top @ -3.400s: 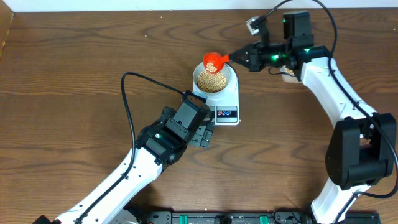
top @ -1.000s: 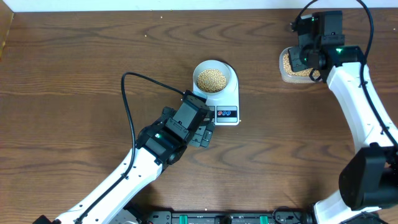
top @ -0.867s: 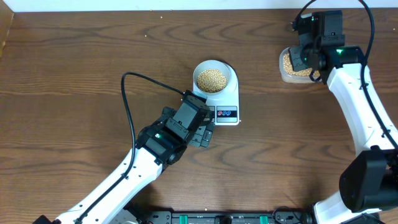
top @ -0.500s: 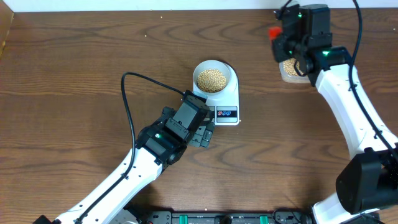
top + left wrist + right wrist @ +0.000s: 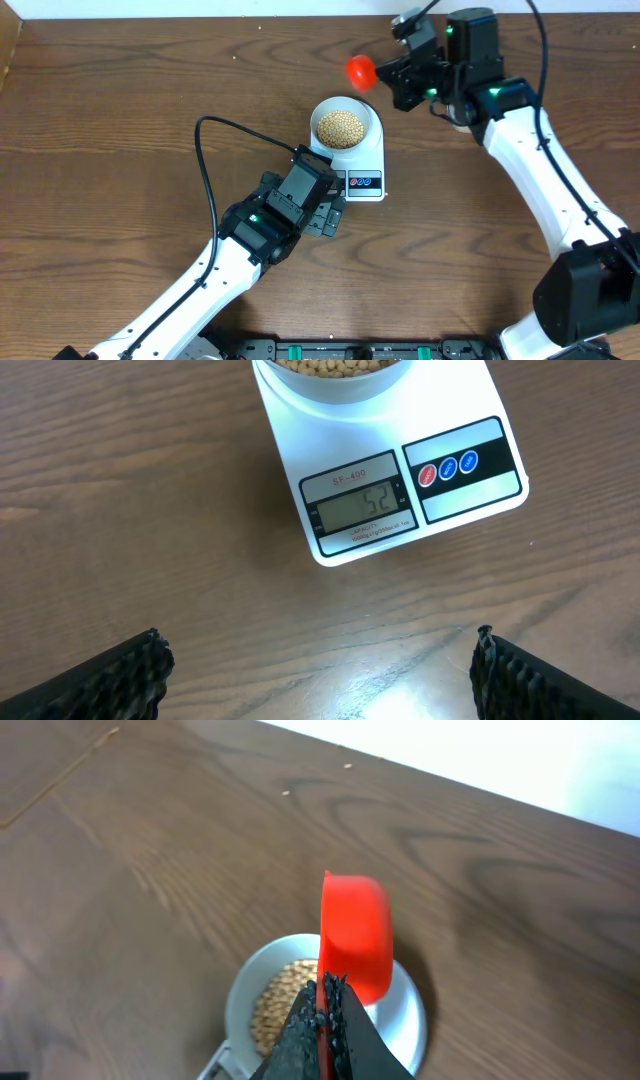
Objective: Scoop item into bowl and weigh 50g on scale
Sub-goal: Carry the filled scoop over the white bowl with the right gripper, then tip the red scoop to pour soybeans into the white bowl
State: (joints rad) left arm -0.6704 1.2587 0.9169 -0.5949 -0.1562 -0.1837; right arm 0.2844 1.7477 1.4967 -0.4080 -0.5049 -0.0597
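Observation:
The pale bowl (image 5: 342, 106) holds tan beans (image 5: 340, 127) and stands on the white scale (image 5: 365, 160). In the left wrist view the scale (image 5: 400, 490) shows 52 on its display, with the bowl (image 5: 335, 378) at the top edge. My right gripper (image 5: 393, 82) is shut on the handle of a red scoop (image 5: 361, 70), held in the air just behind the bowl. In the right wrist view the scoop (image 5: 355, 935) is turned on its side over the bowl (image 5: 243, 1010) and beans (image 5: 285, 995). My left gripper (image 5: 330, 215) is open and empty in front of the scale.
The left arm's black cable (image 5: 205, 150) loops over the table left of the scale. The right arm (image 5: 540, 190) reaches across the back right and covers the spot where the clear bean tub stood. A white wall edge runs along the table's far side.
My right gripper has lifted the red scoop from the tub at the back right and carried it left to just behind the bowl. The left arm has not moved.

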